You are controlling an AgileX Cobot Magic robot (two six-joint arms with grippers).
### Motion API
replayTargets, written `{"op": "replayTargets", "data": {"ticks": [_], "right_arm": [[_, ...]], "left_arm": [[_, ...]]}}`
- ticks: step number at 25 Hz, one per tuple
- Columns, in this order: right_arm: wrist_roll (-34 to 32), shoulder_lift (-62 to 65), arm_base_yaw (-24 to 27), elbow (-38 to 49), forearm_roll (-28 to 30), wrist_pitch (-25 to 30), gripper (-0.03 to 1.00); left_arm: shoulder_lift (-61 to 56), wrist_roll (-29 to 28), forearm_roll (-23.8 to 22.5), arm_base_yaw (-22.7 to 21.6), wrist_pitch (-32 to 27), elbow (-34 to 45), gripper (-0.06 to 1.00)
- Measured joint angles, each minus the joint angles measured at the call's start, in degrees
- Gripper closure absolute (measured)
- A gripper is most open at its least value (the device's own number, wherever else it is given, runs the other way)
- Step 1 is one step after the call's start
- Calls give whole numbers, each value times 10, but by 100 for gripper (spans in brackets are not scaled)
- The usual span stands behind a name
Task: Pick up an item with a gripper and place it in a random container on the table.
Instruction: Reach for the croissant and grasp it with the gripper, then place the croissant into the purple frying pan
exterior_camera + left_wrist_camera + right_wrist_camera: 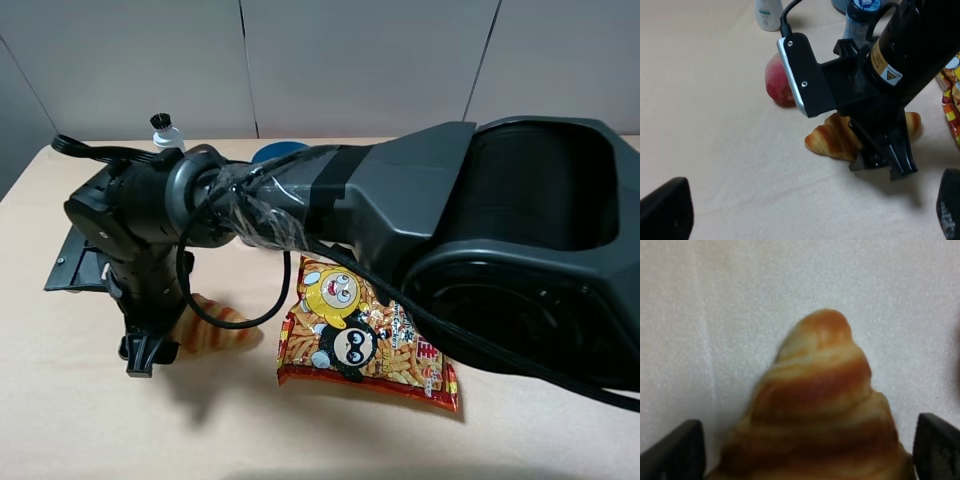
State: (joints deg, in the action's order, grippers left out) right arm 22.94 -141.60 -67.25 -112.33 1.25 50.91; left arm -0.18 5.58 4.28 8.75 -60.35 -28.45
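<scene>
The golden-brown striped croissant (215, 325) lies on the beige table (80, 420), left of the middle. My right gripper (150, 345) has reached across and points down over it. The left wrist view shows the black fingers straddling the croissant (832, 140) at the right gripper (885, 160). In the right wrist view the croissant (815, 390) lies between the two fingers of the right gripper (807, 450), which are closing on it. My left gripper (807, 215) hovers open in front, holding nothing. The container is partly in view.
An orange snack bag (365, 335) lies right of the croissant. A red-pink peach (780, 82) sits just behind it. A blue bowl (280, 152) and a small bottle (165, 132) stand at the back. The bulky right arm (480, 240) spans the middle.
</scene>
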Motion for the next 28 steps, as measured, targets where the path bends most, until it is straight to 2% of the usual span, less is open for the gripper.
{"op": "replayTargets", "data": {"ticks": [7, 28], "right_arm": [[0, 0, 0, 0, 1, -4, 57], [0, 0, 0, 0, 0, 4, 57]], "left_arm": [[0, 0, 0, 0, 0, 0, -4], [0, 0, 0, 0, 0, 0, -4]]}}
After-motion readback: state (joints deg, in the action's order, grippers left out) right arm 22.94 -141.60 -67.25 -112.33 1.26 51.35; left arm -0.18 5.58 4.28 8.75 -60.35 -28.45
